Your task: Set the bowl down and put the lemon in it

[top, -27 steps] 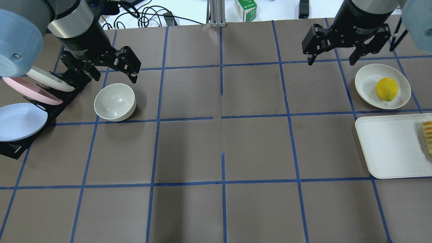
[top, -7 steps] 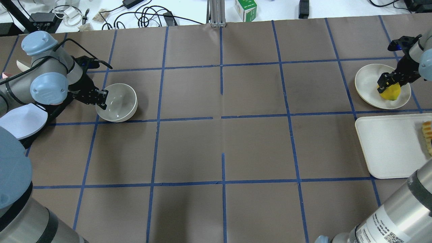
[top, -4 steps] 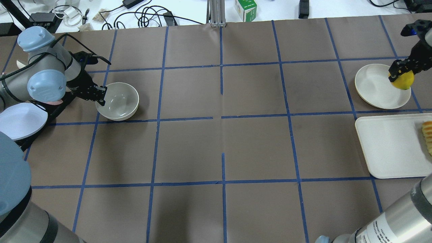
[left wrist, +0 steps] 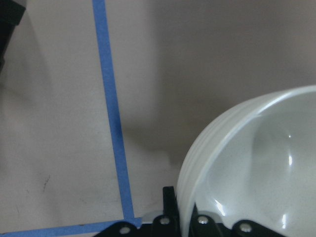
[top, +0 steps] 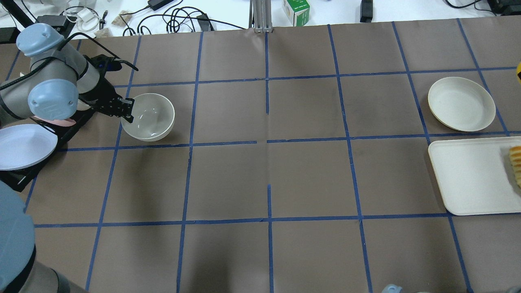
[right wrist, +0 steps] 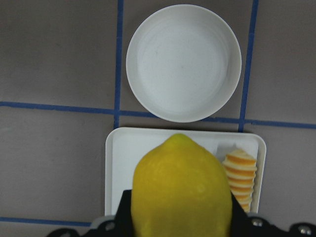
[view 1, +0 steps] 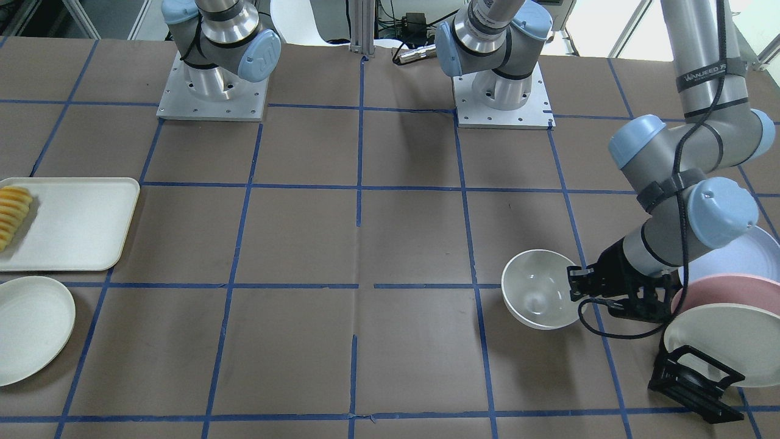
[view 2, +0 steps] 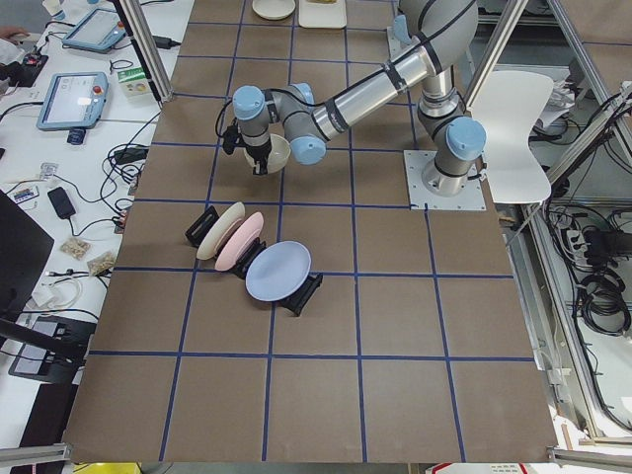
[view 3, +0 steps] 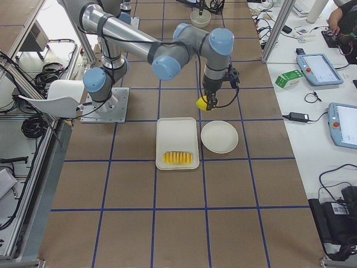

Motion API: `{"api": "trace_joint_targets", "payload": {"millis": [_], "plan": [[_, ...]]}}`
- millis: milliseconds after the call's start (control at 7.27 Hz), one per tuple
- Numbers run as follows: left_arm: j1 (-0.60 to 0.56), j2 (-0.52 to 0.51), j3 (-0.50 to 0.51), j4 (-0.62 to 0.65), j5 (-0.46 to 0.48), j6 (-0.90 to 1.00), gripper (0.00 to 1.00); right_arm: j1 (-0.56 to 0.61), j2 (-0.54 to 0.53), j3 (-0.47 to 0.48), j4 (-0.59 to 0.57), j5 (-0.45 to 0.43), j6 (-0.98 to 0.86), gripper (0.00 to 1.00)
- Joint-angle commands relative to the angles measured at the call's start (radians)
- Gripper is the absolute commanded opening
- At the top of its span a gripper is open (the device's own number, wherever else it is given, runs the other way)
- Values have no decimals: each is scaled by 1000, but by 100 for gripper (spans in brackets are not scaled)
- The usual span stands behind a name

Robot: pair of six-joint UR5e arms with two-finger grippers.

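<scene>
The white bowl [top: 149, 118] is at the table's left, beside the plate rack. My left gripper [top: 127, 110] is shut on its near-left rim; the left wrist view shows the rim [left wrist: 197, 177] between the fingers and a shadow under the bowl, which seems slightly raised. It also shows in the front view [view 1: 536, 297]. My right gripper [view 3: 204, 101] is shut on the yellow lemon [right wrist: 180, 190] and holds it high over the white tray's far edge. In the overhead view only a yellow sliver [top: 519, 73] shows at the right edge.
A shallow white plate [top: 461, 103] lies bare at the far right, a white tray [top: 468, 179] just in front of it with a row of ridged slices [top: 516, 162]. A black rack with pale blue, pink and cream plates [top: 24, 144] stands left of the bowl.
The right gripper lifted the lemon off the plate and carried it up, out of the overhead view. The left gripper moved the bowl a little right and away from the rack.
</scene>
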Motion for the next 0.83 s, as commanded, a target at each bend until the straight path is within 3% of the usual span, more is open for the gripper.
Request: {"api": "trace_joint_targets", "payload": {"millis": [0,275,688], "plan": [[-214,-10,7,19,-83,-272,0,58,-85,3,97,18,164,30],[-400,-57,5,184,-88,-571,0,267,-87,3,102,15,311,30],[-502,-92,-11,225,-73,-671,0,544,-72,8,62,15,725,29]]}}
